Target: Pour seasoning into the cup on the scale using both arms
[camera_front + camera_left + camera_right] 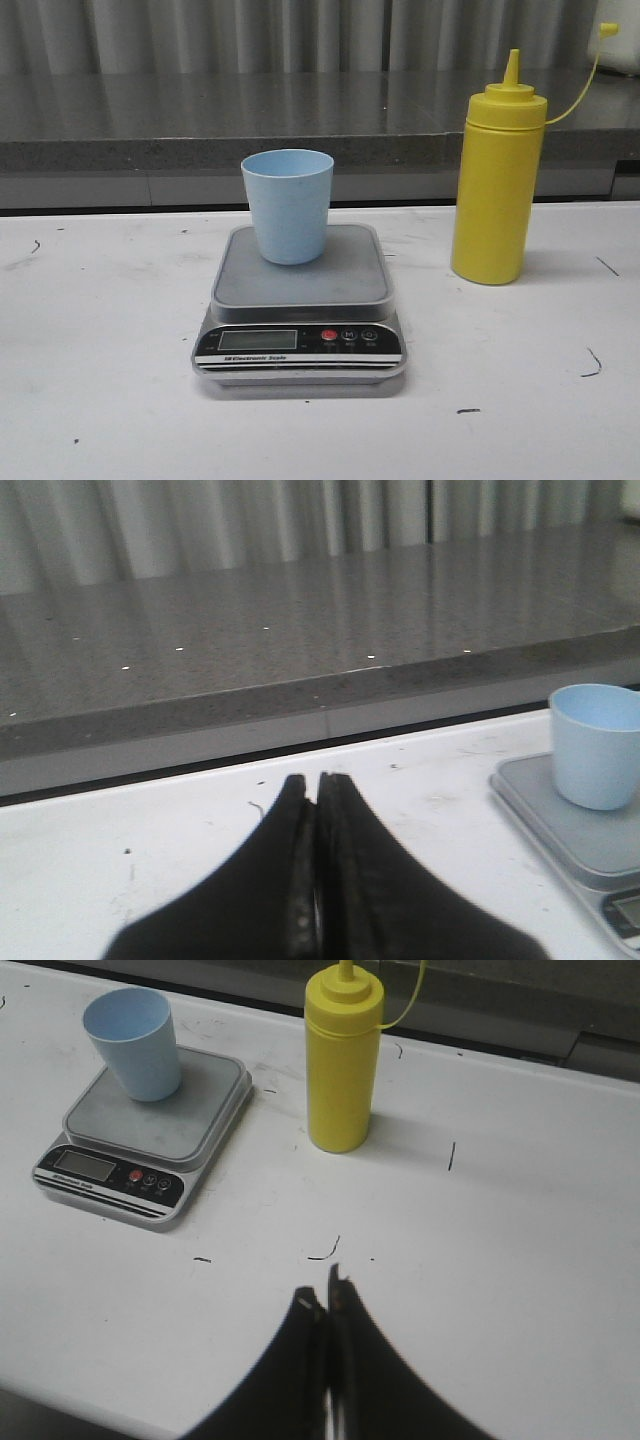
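A light blue cup (pixel 288 205) stands upright on the steel platform of a silver-grey digital scale (pixel 300 290) at the table's middle. A tall yellow seasoning bottle (pixel 497 185) with a pointed nozzle stands upright to the scale's right, its cap (pixel 607 30) hanging open on a thin strap. Neither gripper shows in the front view. My left gripper (pixel 315 780) is shut and empty over the white table, left of the cup (pixel 598 745) and scale (pixel 580 825). My right gripper (pixel 322 1295) is shut and empty, nearer than the bottle (pixel 342 1060), cup (pixel 134 1042) and scale (pixel 140 1130).
A white table (pixel 100 400) with a few dark scuff marks carries everything. Behind it runs a raised grey stone ledge (pixel 200 120) with a curtain beyond. The bottle stands about a hand's width from the scale.
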`<control>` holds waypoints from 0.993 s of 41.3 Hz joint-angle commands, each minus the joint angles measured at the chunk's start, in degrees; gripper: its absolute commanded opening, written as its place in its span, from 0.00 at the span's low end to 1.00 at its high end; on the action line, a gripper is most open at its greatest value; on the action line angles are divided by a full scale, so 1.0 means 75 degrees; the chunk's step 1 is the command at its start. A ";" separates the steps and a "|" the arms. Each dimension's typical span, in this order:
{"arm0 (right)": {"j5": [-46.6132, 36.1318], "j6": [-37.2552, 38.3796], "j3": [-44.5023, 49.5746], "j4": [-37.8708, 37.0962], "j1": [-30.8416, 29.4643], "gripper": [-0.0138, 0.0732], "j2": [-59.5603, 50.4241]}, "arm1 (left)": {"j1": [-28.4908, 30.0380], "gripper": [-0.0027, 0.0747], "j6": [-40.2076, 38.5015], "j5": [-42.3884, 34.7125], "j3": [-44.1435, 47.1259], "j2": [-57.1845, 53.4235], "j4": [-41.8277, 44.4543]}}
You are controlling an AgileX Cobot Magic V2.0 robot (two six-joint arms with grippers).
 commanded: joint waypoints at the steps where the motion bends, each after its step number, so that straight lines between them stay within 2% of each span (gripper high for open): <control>1: -0.0492 -0.0097 -0.0249 -0.0036 -0.0010 0.02 0.0062 | 0.0535 0.01 -0.0021 -0.1407 0.0582 -0.0372 -0.0180; 6: -0.0492 -0.0097 -0.0249 -0.0036 -0.0010 0.02 0.0062 | 0.0992 0.01 -0.0021 -0.1944 0.1318 -0.0702 -0.0437; 11: -0.0492 -0.0097 -0.0249 -0.0036 -0.0010 0.02 0.0062 | 0.1007 0.01 -0.0031 -0.2712 0.1807 -0.0897 -0.0519; 41: -0.0481 -0.0097 -0.0249 -0.0036 -0.0010 0.02 0.0062 | 0.1040 0.01 -0.0031 -0.2713 0.1780 -0.0885 -0.0519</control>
